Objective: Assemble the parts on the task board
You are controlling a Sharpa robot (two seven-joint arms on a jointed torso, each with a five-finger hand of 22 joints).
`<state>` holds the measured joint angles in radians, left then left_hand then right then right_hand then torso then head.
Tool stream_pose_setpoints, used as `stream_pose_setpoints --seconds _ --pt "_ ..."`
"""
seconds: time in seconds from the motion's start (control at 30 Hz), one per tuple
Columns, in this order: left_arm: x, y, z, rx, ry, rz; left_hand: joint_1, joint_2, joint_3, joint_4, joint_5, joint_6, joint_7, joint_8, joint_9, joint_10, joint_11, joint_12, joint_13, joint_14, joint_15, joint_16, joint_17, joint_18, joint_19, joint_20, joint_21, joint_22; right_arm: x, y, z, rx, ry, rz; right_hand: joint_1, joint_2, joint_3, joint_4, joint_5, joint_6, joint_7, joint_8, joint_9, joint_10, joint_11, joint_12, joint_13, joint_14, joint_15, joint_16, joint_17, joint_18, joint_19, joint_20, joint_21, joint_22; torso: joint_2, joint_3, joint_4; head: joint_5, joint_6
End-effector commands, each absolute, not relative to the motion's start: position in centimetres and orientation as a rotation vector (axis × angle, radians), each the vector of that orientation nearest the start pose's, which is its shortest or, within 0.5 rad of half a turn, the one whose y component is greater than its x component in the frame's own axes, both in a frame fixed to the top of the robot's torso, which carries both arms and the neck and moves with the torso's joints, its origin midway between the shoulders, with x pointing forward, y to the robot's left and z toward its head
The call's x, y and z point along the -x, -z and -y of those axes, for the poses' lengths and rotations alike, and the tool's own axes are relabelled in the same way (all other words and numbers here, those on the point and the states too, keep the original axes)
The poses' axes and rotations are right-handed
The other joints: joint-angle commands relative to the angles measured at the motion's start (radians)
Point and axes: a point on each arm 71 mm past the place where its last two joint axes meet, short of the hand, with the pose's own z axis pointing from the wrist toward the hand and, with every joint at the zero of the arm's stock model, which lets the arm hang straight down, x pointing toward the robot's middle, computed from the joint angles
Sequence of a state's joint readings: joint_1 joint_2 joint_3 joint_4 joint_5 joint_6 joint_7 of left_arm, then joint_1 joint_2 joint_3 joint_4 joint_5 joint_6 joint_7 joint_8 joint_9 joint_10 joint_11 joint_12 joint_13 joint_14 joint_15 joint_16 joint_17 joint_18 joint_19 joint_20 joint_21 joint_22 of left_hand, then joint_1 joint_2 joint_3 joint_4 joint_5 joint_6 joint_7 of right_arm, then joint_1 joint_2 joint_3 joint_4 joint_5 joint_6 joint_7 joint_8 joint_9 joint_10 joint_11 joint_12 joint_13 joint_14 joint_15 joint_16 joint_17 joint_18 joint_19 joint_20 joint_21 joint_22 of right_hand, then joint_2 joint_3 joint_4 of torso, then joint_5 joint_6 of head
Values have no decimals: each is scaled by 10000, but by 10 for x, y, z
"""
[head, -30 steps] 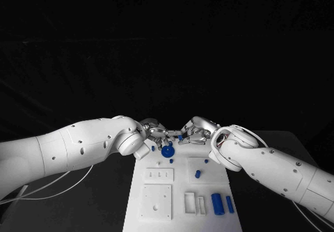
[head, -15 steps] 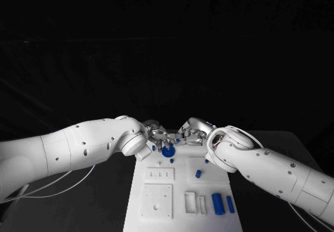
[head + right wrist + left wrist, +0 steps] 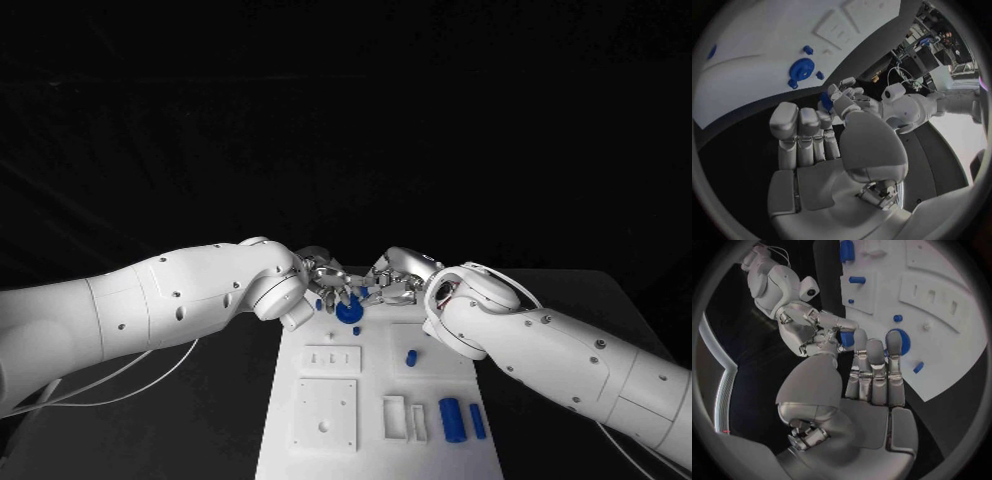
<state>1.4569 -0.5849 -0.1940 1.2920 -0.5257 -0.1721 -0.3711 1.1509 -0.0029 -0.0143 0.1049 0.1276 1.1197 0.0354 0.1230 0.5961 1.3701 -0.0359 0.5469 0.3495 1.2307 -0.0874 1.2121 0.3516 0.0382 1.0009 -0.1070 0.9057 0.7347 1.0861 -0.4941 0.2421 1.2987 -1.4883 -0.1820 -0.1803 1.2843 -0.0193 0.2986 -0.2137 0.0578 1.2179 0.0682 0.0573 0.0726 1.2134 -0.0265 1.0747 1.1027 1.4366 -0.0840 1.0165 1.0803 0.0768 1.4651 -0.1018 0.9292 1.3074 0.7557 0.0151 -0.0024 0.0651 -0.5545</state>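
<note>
Both robot hands meet above the far end of the task board (image 3: 378, 395): the right robot hand holds 1 blue part over the blue gear, the left robot hand (image 3: 329, 283) not yet closed on it; transfer demands a firm grip before release.

white arms (image 3: 159, 300), silver robot hand (image 3: 870, 372)

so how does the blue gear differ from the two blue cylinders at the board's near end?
The blue gear is a flat toothed disc; the two blue cylinders are long rods lying on their sides. The gear sits at the far end of the task board between both hands; the cylinders lie apart from them. Both are blue.
</note>
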Motion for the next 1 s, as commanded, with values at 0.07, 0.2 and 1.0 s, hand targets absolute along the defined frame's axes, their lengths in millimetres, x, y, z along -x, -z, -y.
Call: stream_pose_setpoints --seconds 0.07,0.2,1.0 --pt "-544 150 -148 6403 7802 -20904 316 282 -96 -354 78 46 -41 44 -22 -53 -63 21 -3 -49 -9 45 -1 -63 10 13 -48 31 -527 164 90 669 -7711 -16731 16 -21 17 78 85 412 -129 58 -12 20 -30 -60 -12 44 -54 -33 5 -53 -14 -57 -61 1098 -1 9 -7 13 -15" --pt "-542 151 -146 6292 7713 -21128 479 395 -298 -561 88 111 -60 -13 -95 -55 -75 51 20 -56 -16 103 27 -70 0 -1 -46 99 -527 164 89 671 -7705 -16727 2 -24 23 107 135 410 -132 57 -12 13 -32 -71 -21 33 -55 -63 -16 -51 -22 -57 -92 1090 -4 5 -6 14 -7" --pt "-540 153 -145 5978 7391 -21478 936 743 -116 -967 375 250 -124 -115 -260 -51 -117 80 59 -65 -44 170 47 -74 8 -20 -27 209 -527 165 87 746 -7647 -16870 17 -38 48 127 155 426 -134 59 -9 25 -35 -62 -17 37 -58 -65 -11 -55 -15 -61 -100 1092 0 1 2 13 -62"
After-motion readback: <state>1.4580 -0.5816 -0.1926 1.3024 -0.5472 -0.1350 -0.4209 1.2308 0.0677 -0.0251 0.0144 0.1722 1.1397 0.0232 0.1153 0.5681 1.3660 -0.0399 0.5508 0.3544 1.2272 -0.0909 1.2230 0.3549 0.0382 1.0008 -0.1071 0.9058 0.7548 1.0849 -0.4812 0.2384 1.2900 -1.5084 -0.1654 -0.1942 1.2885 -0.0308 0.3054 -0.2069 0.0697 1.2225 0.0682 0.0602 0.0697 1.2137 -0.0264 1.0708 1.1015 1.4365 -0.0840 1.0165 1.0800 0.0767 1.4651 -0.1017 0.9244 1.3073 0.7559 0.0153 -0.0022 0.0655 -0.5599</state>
